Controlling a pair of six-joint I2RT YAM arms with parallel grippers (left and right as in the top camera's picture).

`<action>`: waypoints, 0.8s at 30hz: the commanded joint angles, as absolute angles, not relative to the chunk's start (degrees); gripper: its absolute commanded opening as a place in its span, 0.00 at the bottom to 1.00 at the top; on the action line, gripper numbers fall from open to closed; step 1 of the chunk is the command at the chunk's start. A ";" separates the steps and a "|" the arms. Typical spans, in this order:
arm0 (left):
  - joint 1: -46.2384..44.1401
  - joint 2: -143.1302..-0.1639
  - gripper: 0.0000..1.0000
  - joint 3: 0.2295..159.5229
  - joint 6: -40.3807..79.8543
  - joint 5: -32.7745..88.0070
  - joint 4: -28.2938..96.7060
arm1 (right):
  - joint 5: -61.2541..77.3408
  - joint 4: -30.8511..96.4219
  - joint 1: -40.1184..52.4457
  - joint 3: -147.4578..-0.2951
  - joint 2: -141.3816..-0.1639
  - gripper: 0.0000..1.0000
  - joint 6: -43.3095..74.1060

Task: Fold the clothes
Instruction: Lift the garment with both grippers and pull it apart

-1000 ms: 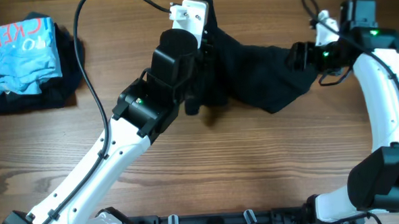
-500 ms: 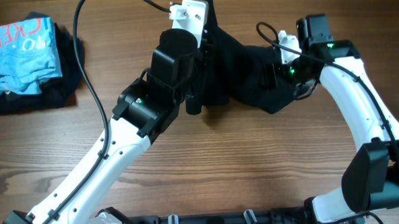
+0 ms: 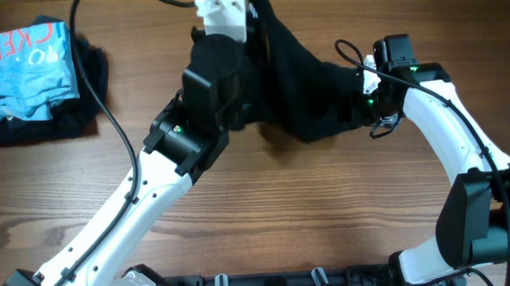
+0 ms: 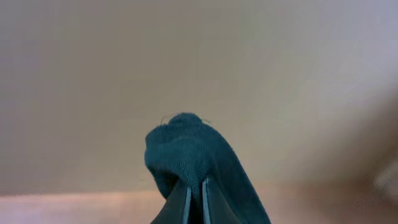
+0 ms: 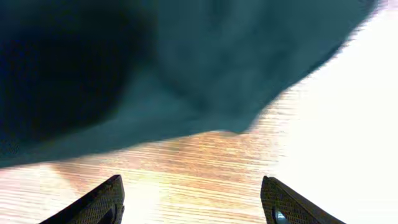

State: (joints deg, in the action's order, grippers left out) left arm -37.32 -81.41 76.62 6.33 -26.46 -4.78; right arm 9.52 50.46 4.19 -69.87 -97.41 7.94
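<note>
The clothes, a black T-shirt [image 3: 309, 93], hang bunched from my left gripper [image 4: 194, 182] at the far middle of the table, sagging toward the right. In the left wrist view the jaws stand shut on a fold of the dark fabric [image 4: 186, 146], lifted off the table. My right gripper [image 5: 191, 179] is open just at the shirt's right lower edge [image 5: 186, 62]. Only bare wood shows between its fingertips [image 5: 112, 190]. Overhead, the right gripper [image 3: 358, 104] sits against the shirt's right side.
A light-blue garment with red lettering [image 3: 23, 58] lies on a dark cloth pile [image 3: 85, 99] at the far left. A black rack [image 3: 287, 284] runs along the table's front edge. The left arm [image 3: 153, 182] crosses the middle diagonally.
The right gripper has travelled left to the shirt's right edge and its jaws have narrowed somewhat. The left gripper has carried the shirt farther back and the cloth has bunched.
</note>
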 commanded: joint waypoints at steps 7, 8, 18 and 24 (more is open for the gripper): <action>-36.84 -77.67 0.04 77.38 6.07 -28.60 -9.17 | 18.09 48.73 5.39 -69.84 -97.82 0.71 -0.34; -36.84 -77.69 0.04 77.38 6.07 -28.60 -9.08 | 18.35 48.71 6.04 -69.84 -97.82 0.71 -1.39; -36.84 -77.67 0.04 77.38 6.07 -28.62 -8.99 | 16.08 40.69 20.47 -69.84 -97.84 0.76 -2.39; -36.84 -76.97 0.04 77.38 6.04 -28.67 -8.97 | 9.34 32.42 27.88 -69.84 -97.84 0.77 3.22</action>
State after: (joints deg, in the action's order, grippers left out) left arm -37.32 -78.87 76.62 6.33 -27.86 -8.19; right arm 13.78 35.62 25.08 -69.84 -97.41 -0.47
